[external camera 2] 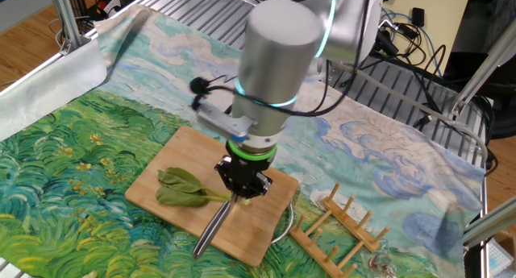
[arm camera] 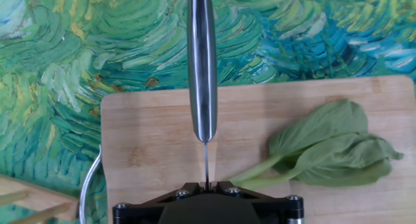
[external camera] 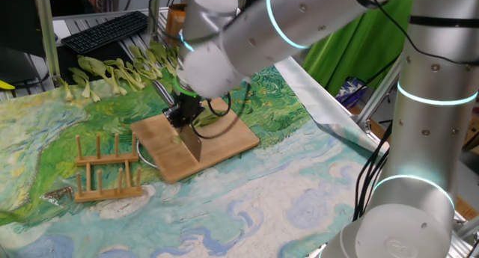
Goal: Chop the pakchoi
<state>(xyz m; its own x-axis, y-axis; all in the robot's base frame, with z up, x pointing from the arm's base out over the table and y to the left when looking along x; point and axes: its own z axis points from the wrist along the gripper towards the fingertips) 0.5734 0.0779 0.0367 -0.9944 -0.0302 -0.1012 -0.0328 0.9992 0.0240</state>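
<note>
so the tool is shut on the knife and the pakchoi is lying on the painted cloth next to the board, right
Not quite. The tool is shut on the knife, but the pakchoi lies on the wooden cutting board, not on the cloth; the other fixed view shows it.

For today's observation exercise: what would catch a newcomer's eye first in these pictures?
First, the big silver arm whose gripper clamps a knife over the cutting board mid-table. Next, the pakchoi lying on that board beside the blade, and the painted cloth beneath.
</note>
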